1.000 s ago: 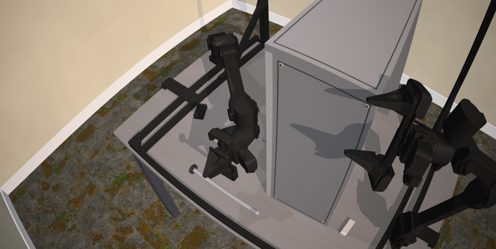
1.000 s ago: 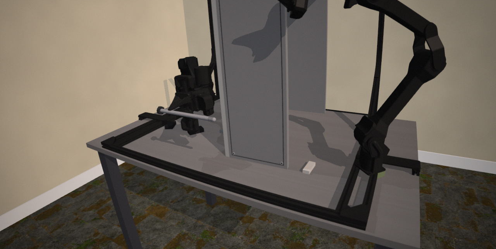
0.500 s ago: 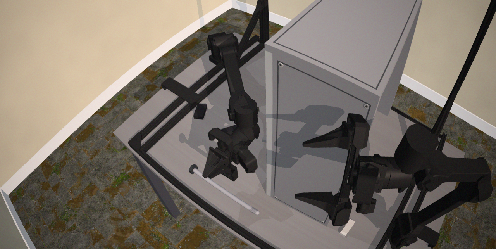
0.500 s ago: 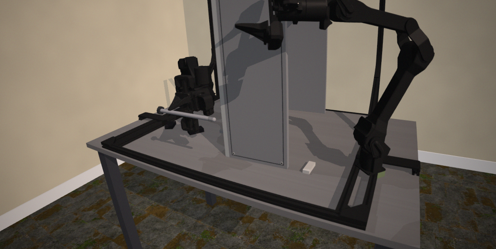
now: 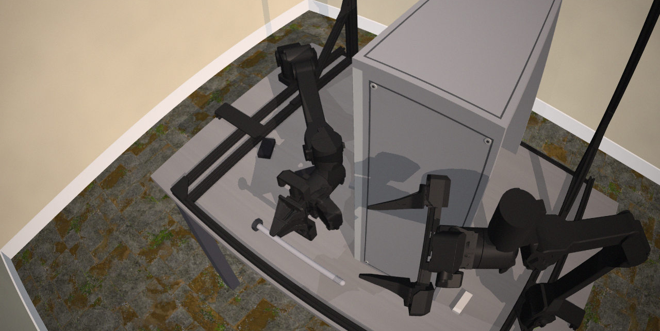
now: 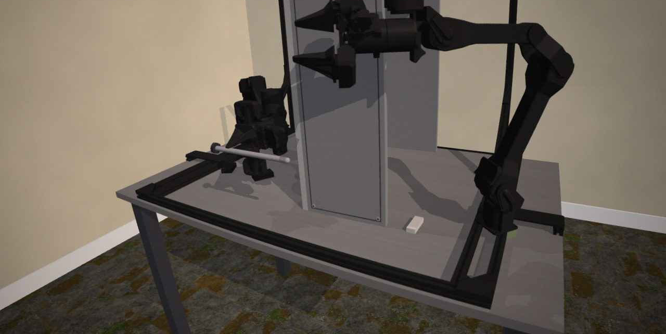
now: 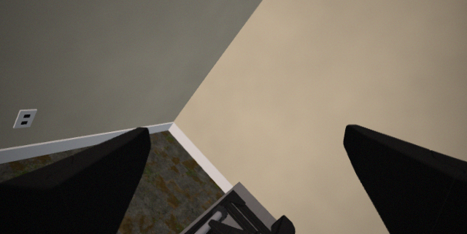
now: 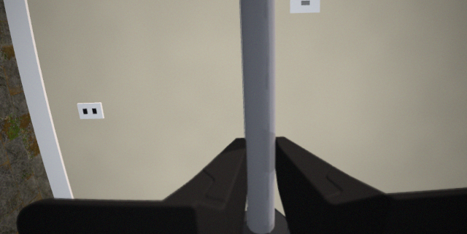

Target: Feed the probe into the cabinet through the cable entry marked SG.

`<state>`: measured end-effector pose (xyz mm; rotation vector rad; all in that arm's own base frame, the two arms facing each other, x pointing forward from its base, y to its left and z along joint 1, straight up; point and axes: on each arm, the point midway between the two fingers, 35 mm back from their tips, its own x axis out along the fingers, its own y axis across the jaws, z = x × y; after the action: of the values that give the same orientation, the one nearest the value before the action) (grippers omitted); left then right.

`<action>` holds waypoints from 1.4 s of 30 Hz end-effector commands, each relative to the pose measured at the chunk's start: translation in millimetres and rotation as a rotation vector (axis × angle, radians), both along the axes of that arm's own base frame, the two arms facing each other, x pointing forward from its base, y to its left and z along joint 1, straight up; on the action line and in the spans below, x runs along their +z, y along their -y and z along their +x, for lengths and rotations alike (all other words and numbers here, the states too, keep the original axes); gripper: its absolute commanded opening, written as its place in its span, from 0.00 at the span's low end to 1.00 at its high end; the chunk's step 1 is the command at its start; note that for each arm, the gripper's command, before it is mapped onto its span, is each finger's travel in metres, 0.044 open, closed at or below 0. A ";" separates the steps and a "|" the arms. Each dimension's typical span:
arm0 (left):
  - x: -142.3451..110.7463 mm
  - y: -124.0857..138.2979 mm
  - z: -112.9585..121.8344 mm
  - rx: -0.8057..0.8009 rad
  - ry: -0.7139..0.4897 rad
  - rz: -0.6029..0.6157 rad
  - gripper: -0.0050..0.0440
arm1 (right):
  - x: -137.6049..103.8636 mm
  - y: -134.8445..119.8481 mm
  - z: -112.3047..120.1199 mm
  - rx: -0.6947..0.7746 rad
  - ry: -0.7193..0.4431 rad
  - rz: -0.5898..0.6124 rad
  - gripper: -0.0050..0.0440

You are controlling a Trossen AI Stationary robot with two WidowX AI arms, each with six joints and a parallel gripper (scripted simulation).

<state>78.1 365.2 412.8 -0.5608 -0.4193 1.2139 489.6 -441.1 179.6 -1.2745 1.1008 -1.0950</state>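
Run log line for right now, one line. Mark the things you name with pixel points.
left claw (image 5: 363, 242) (image 6: 294, 40) (image 7: 246, 135) open, empty | right claw (image 8: 260, 141) shut on probe (image 5: 302, 255) (image 6: 253, 154) (image 8: 258, 63) | probe outside cabinet (image 5: 392, 167) (image 6: 342, 145)

You have a white block (image 5: 462, 301) (image 6: 414, 225) lying flat at the near right and a small black block (image 5: 266, 148) to the left. At the right, you can see part of a green thing (image 6: 512, 233). Mottled carpet (image 5: 115, 218) (image 6: 279, 304) (image 7: 164, 183) (image 8: 12, 125) spreads below you.
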 end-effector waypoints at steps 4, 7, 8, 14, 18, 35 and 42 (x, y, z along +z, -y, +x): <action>-30.4 -16.3 9.7 -0.043 -0.147 0.011 1.00 | 1.3 0.0 -0.3 -0.004 0.001 -0.004 0.10; -39.6 -21.5 13.7 -0.063 -0.216 0.032 1.00 | 1.3 0.0 -0.3 -0.004 0.001 -0.004 0.10; -42.6 -23.1 15.1 -0.070 -0.238 0.039 1.00 | 1.3 0.0 -0.3 -0.004 0.001 -0.004 0.10; -55.1 -29.1 20.3 -0.096 -0.328 0.069 1.00 | 1.3 0.0 -0.3 -0.004 0.001 -0.004 0.10; -67.6 -34.3 25.3 -0.122 -0.416 0.102 1.00 | 1.3 0.0 -0.3 -0.004 0.001 -0.004 0.10; -114.4 -46.9 42.8 -0.216 -0.728 0.240 1.00 | 1.3 0.0 -0.3 -0.004 0.001 -0.004 0.10; -135.6 -49.3 50.2 -0.257 -0.863 0.313 1.00 | 1.3 0.0 -0.3 -0.004 0.001 -0.004 0.10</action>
<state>125.0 413.0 295.5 0.1736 0.1538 1.0283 489.6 -441.1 179.6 -1.2745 1.1008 -1.0950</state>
